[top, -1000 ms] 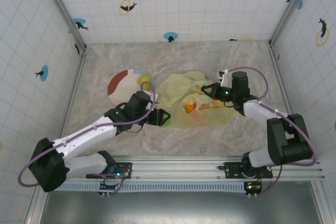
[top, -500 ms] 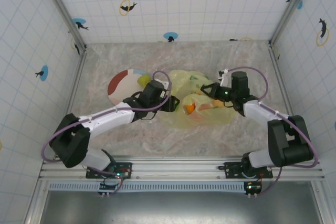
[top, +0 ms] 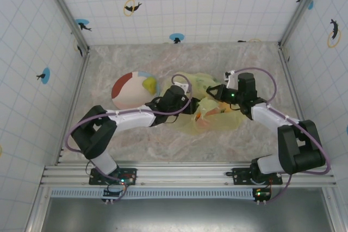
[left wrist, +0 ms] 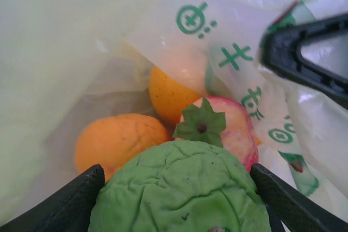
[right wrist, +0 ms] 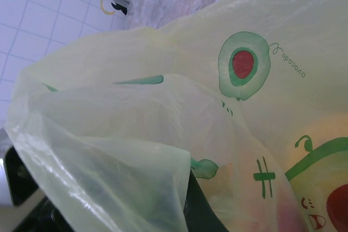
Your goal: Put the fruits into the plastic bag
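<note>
table (top: 244,63): spreading marbled between tiled walls, carrying everything else.
left arm (top: 130,117): reaching rightward from the near edge, passing just below the plate, ending inside the bag's left side.
right arm (top: 272,118): bending leftward from the near right corner, ending at the bag's upper right edge.
bag (top: 225,119): lying crumpled at mid-table, just right of the plate and between the two grippers; showing green avocado prints on thin yellow-green film in both wrist views.
plate (top: 126,91): lying flat left of the bag, touching or nearly touching its edge, showing pink, white and pale blue.
left gripper (left wrist: 176,175): clamping the green fruit, one dark finger pressing each flank, deep inside the bag.
right gripper (top: 216,92): sitting fully closed, pinching the bag's rim, with film bunching over its fingers in the right wrist view.
green fruit (left wrist: 179,205): hanging wrinkled between the left fingers, just above the fruits already in the bag.
orange fruit (left wrist: 117,139): lying on the bag's floor, glowing through the film in the top view.
red fruit (left wrist: 236,131): lying beside it, carrying a green star-shaped calyx.
yellow fruit (left wrist: 166,96): lying behind both, touching the red fruit, partly hiding under a fold.
plate fruit (top: 149,85): sitting yellow-green on the plate's right edge, outside the bag.
</note>
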